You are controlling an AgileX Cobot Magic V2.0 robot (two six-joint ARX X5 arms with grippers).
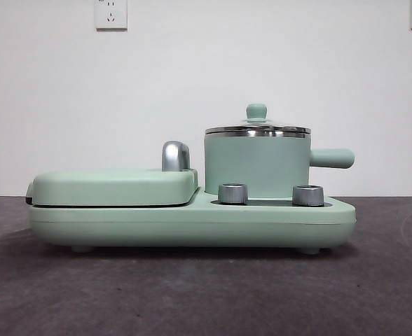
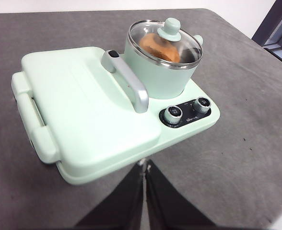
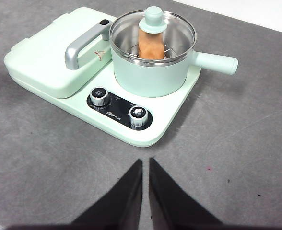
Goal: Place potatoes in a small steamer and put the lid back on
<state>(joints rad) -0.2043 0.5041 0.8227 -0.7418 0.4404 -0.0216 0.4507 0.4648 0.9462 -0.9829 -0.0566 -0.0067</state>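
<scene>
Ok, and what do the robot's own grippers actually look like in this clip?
Each wrist view shows the left gripper and the right gripper as two plain matte black jaws tapering to narrow tips. No cables or markings show.

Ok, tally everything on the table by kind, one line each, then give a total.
Cooker base with closed grill cover: 1
Small steamer: 1
Glass lid, seated on the steamer: 1
Potato, inside the steamer: 1
Control knobs: 2
Total: 6
</scene>
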